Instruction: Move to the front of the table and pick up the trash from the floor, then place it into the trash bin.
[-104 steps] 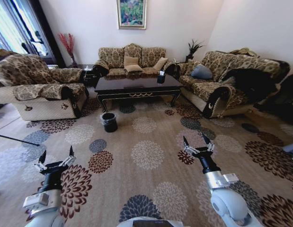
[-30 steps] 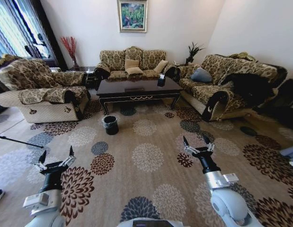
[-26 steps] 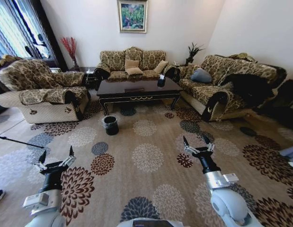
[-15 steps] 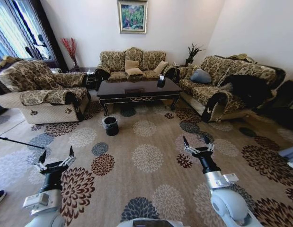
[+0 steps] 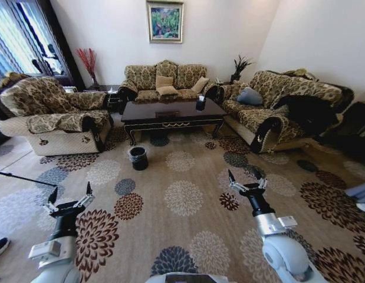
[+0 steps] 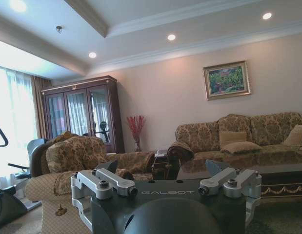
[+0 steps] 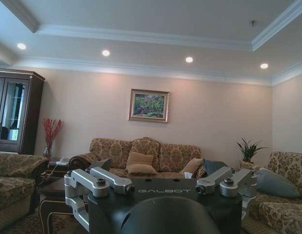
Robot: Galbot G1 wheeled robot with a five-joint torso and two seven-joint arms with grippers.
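The table (image 5: 172, 113) is a long, low piece of glossy dark wood with gold scrollwork on its apron and curved legs; it stands well ahead between the sofas, its long axis running left to right across the head view, broadside to the robot; a small dark container (image 5: 200, 104) sits on its worktop near the right end. The trash bin (image 5: 137, 157), round and black with a crinkled liner over its rim, stands upright on the floor (image 5: 188, 236) just before the table's left front leg; the floor is beige carpet with round floral medallions. The left gripper (image 5: 68, 198) and right gripper (image 5: 246, 178) hover well above the carpet, fingers spread wide and holding nothing.
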